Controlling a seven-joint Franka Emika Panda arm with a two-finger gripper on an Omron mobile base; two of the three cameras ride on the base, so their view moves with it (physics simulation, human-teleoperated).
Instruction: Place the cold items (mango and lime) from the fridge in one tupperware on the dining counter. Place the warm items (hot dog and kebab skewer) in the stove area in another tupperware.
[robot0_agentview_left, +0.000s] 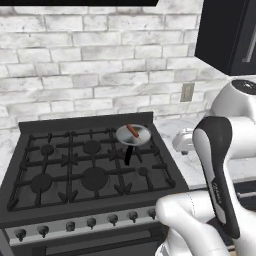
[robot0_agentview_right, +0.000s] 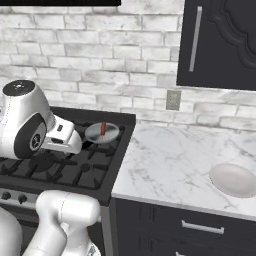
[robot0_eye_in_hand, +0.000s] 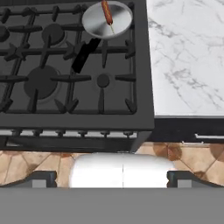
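The warm-items step is in hand: the kebab skewer lies in the pan on the stove, so the gripper, fingers spread and empty, must probably reach forward to it.

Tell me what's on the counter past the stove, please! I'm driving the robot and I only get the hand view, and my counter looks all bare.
Observer: Farther right than you see, a pale oval bowl sits on the marble counter.
Operator: Anything above it?
Observer: A dark wall cabinet with a long silver handle.
Operator: What's behind my pan?
Observer: A white brick wall, with an outlet on it to the right of the stove. The pan with the skewer sits on the back right burner.
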